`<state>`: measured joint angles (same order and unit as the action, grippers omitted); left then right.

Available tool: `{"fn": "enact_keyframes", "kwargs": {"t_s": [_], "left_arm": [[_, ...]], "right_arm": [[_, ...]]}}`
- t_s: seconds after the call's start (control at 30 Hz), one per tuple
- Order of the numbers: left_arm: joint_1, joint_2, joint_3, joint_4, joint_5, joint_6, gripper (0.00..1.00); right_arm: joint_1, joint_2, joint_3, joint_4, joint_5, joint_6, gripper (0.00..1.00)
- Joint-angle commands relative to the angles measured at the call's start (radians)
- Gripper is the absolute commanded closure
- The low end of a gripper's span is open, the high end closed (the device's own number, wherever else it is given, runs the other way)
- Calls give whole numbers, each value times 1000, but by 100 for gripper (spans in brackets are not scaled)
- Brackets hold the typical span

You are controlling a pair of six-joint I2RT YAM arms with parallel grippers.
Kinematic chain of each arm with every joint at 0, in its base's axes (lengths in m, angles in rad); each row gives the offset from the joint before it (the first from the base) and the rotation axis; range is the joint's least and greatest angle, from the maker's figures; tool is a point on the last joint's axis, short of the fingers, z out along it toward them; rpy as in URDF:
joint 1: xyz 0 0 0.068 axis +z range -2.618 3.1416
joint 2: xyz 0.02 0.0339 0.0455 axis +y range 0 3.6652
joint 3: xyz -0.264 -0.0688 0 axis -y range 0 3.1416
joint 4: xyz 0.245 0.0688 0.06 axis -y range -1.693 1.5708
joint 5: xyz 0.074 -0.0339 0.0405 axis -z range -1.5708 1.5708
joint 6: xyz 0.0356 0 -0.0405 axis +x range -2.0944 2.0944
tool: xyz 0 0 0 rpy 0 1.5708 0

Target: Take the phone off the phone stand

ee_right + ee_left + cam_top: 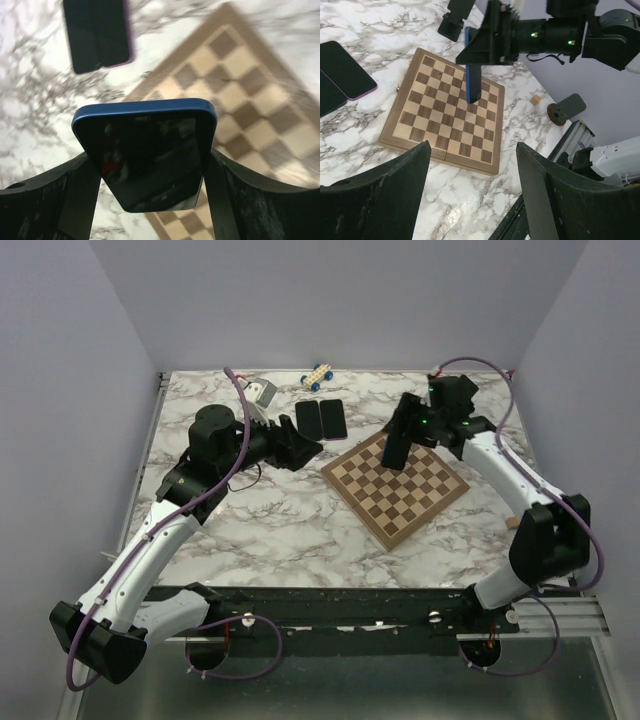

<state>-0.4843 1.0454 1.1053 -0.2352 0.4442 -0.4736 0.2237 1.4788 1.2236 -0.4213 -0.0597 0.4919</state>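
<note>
My right gripper (402, 432) is shut on a blue-edged phone (394, 448) with a dark screen and holds it upright above the far corner of the chessboard (395, 488). In the right wrist view the phone (147, 160) sits between both fingers (82, 185). In the left wrist view the phone (473, 80) hangs edge-on over the board. A black angled piece that looks like the phone stand (452, 22) stands to the right of the board, apart from the phone. My left gripper (305, 447) (472, 165) is open and empty left of the board.
Two flat black phones (320, 418) lie side by side behind the left gripper. A small toy car (317, 377) sits at the back. A small wooden cube (535, 100) lies right of the board.
</note>
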Motion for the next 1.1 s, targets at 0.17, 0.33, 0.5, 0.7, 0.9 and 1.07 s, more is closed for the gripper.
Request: {"fn": "enact_keyframes", "kwargs": {"t_s": [0.17, 0.33, 0.5, 0.7, 0.9, 1.07], "left_arm": [[8, -45, 15, -32, -187, 48, 22], [26, -102, -12, -38, -339, 41, 22], [116, -168, -33, -14, -369, 32, 21], [206, -148, -31, -15, -320, -8, 21], [250, -127, -37, 4, -258, -40, 21], [253, -124, -39, 4, -259, -37, 21]], "right_arm": [[209, 426, 437, 76, -120, 20, 99], [304, 739, 846, -53, -111, 7, 99], [360, 961, 1123, -71, -35, 46, 99], [396, 1102, 1253, 22, -30, 49, 99], [442, 1183, 1293, 104, 57, 13, 99], [461, 1249, 1315, 155, 131, 5, 99]]}}
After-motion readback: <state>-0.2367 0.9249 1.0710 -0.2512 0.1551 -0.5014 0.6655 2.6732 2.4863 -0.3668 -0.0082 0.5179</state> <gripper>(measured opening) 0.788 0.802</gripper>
